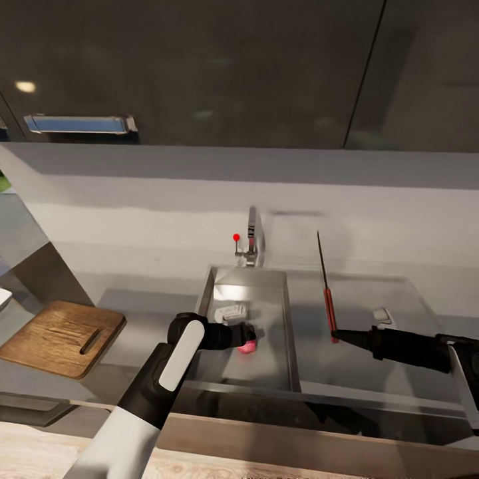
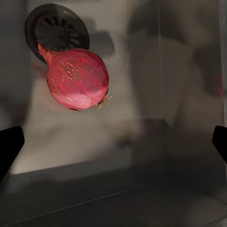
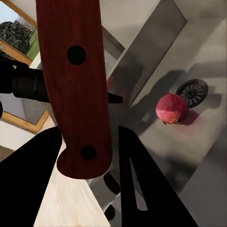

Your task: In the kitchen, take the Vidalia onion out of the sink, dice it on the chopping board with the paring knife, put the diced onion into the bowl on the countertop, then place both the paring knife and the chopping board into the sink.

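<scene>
Reaching into sink, left hand spread above onion

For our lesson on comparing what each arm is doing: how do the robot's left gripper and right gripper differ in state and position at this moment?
The left gripper is open and holds nothing, while the right gripper is shut on the paring knife.

The left gripper is down in the sink, its fingers apart with the Vidalia onion ahead; the right gripper is over the countertop beside the sink, knife blade pointing up.

Both have dark fingers.
</scene>
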### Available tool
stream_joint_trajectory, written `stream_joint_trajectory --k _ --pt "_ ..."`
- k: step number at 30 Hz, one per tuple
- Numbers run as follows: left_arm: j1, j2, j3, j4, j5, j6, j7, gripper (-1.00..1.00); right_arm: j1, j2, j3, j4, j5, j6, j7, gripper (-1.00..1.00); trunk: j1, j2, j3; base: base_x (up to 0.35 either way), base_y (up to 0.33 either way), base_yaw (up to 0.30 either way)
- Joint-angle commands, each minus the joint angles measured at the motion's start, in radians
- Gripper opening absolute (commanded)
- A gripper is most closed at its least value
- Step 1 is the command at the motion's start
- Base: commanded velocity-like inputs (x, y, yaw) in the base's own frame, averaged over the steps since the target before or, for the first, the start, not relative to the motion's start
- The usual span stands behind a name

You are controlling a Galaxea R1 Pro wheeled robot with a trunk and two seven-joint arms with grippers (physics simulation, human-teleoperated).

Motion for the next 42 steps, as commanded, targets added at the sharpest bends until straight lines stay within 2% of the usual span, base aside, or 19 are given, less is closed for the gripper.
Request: stream_joint_trajectory --k 1,26,34,42 --pt "-0.001 0.000 0.000 -0.001 0.010 0.002 0.010 1.00 -0.001 0.000 0.002 0.000 -0.003 0.008 0.001 -1.00 0.001 -0.002 -0.004 0.000 0.000 0.000" --pt "-0.001 0.000 -0.001 -0.002 0.008 0.002 0.012 1.00 -0.001 0.002 0.004 0.005 -0.004 0.008 0.001 -1.00 0.001 -0.002 -0.044 0.000 0.000 0.000" --pt "-0.001 0.000 -0.002 -0.002 0.007 0.001 0.015 1.00 -0.001 0.003 0.006 0.005 -0.004 0.008 0.001 -1.00 0.001 -0.002 -0.057 0.172 0.000 0.000" --pt "-0.001 0.000 -0.002 -0.002 0.007 0.002 0.015 1.00 -0.001 0.004 0.005 0.005 -0.004 0.008 0.001 -1.00 0.001 -0.002 -0.070 0.025 0.000 0.000"
